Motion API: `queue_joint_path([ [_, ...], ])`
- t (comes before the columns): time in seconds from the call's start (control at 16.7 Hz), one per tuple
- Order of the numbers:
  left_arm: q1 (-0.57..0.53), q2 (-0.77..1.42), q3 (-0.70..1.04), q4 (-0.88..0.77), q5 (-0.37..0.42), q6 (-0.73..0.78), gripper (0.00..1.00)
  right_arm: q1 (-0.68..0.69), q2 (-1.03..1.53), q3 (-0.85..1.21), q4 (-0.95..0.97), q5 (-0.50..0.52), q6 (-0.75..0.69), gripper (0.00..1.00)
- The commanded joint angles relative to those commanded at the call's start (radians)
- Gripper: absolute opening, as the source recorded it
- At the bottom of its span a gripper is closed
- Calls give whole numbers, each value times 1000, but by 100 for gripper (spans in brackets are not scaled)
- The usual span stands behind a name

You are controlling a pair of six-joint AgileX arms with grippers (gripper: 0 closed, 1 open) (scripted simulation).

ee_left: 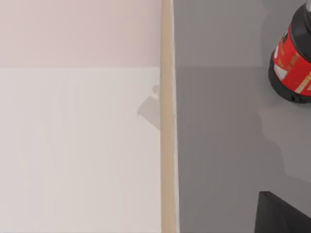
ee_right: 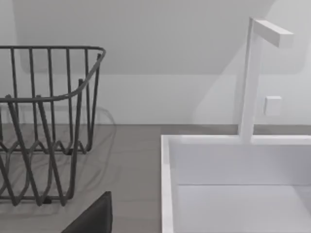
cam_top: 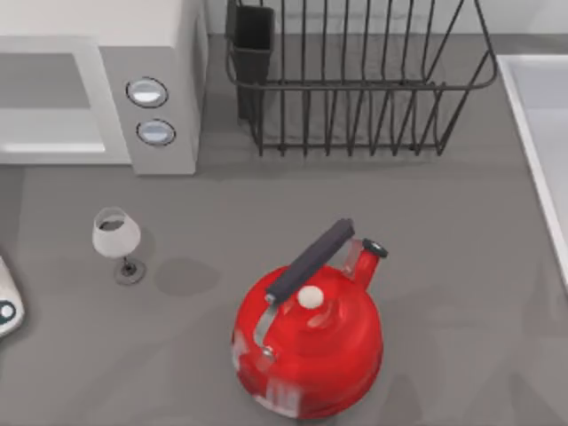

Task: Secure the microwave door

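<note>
At top-left, microwave door (cam_top: 49, 111) open.

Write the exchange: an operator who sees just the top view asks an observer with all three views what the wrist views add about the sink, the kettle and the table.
Operator: What stands at the sink?
Observer: A white faucet rises from its back rim.
Operator: Anything low on the red kettle?
Observer: Neither wrist view shows it.
Operator: How does the table end?
Observer: With a tan strip along its edge, seen in the left wrist view.
</note>
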Motion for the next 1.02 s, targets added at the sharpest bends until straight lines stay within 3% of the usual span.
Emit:
queue_joint_path([
  [0.48,-170,-278,-322,145,-88,-183,0,0,0,0,0,0,0,100],
  [0.84,-184,-297,-344,156,-93,-201,0,0,0,0,0,0,0,100],
  [1.02,-241,-355,-375,178,-127,-250,0,0,0,0,0,0,0,100],
])
